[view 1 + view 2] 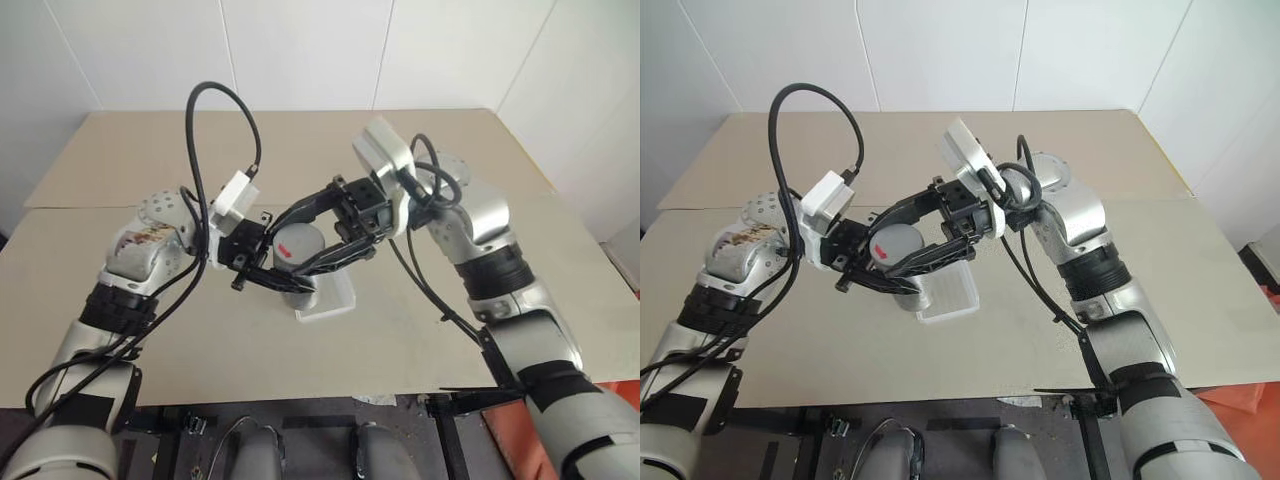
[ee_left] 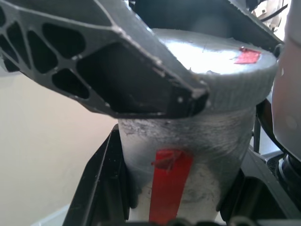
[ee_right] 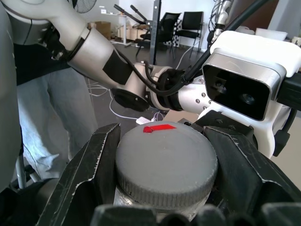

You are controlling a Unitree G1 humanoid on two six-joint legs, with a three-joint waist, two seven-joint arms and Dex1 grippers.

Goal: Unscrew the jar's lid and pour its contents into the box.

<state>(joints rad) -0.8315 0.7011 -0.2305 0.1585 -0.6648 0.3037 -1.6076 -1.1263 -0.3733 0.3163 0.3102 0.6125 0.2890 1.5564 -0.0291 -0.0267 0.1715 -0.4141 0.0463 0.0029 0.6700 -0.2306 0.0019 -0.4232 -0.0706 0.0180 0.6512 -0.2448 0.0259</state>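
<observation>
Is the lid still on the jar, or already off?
On. The grey lid sits flush atop the jar, with the right gripper closed around its ribbed rim and the left gripper clamping the jar's body.

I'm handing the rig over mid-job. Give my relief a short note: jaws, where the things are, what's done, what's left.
Left gripper: jaws shut on the jar, held above the table.
Right gripper: jaws shut on the lid.
The box sits on the table just beneath and to the right of the jar.
Done: both grips set.
Left: the lid is on the jar; unscrew it, lift it off, pour into the box.
</observation>
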